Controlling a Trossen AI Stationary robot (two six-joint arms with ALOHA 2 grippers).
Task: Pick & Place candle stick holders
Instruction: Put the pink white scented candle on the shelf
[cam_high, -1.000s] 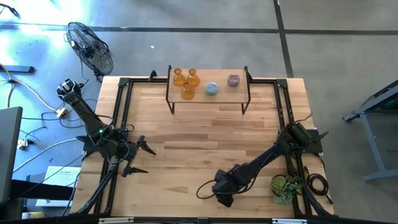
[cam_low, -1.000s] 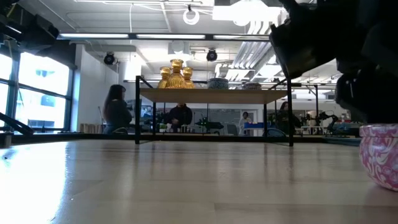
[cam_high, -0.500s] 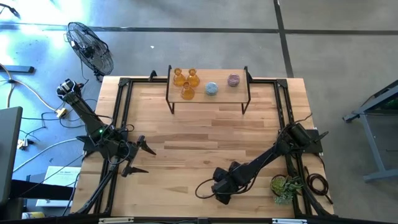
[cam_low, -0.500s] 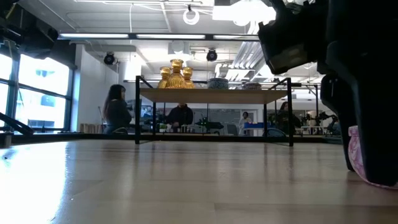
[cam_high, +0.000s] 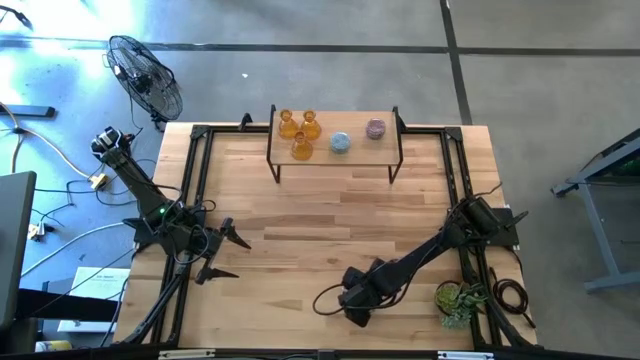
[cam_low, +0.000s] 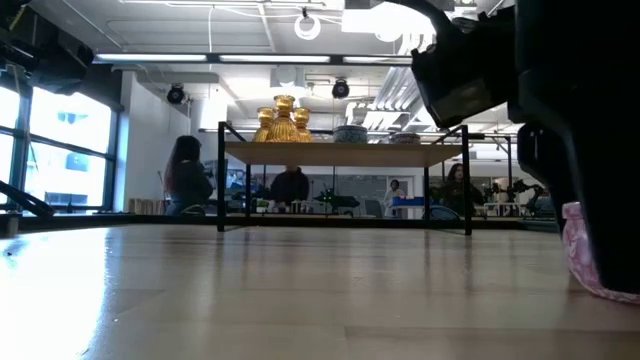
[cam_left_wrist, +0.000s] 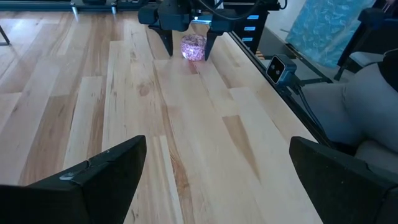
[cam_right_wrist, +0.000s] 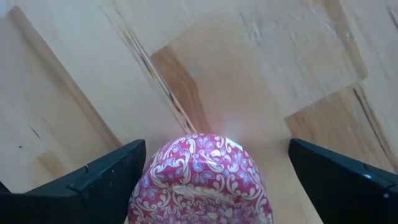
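Note:
A pink patterned candle stick holder (cam_right_wrist: 199, 180) stands on its base on the table near the front edge. It also shows in the left wrist view (cam_left_wrist: 193, 46) and at the low view's right edge (cam_low: 592, 262). My right gripper (cam_left_wrist: 188, 55) points down over it, open, one finger on either side and one right against it. In the high view the right gripper (cam_high: 340, 306) hides it. On a small raised shelf (cam_high: 385, 152) at the far edge stand three amber holders (cam_high: 301, 147), a pale blue one (cam_high: 340, 143) and a pink one (cam_high: 375, 128). My left gripper (cam_high: 234, 257) waits open at the table's left.
A green potted plant (cam_high: 458, 300) stands at the front right corner, close to my right arm. Black frame rails (cam_high: 196, 180) run along the table's sides. A fan (cam_high: 145, 75) stands on the floor beyond the far left corner. People show in the room behind the table.
My right gripper has edged a little toward the table's left over the pink holder. In the low view its dark finger now covers most of the holder, which has shifted a little to the left. The gripper has stayed open.

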